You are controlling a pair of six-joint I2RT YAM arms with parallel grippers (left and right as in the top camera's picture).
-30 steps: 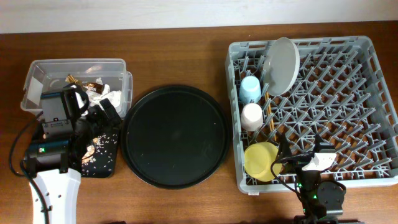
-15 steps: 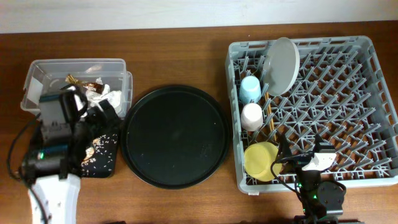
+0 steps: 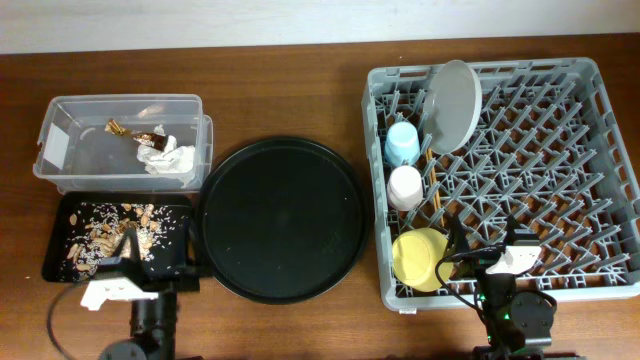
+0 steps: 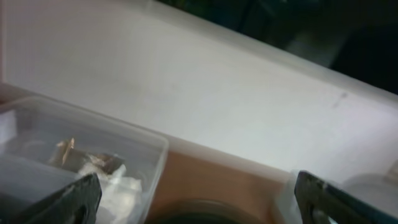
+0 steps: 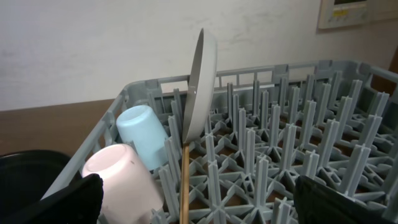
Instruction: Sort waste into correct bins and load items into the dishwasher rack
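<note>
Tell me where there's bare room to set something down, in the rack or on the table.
Free: the rack right of the plate, pegs only; the whole round black tray; the table strip behind that tray. Crowded: the rack's left column, holding blue cup, pink cup, chopsticks and yellow bowl; the shallow black tray, strewn with scraps.

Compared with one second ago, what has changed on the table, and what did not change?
The left end effector drew back from over the tub and the small black tray to the table's near edge, open and holding nothing. The crumbs in the tray are uncovered now. The right end effector, the rack and its dishes stayed put.
</note>
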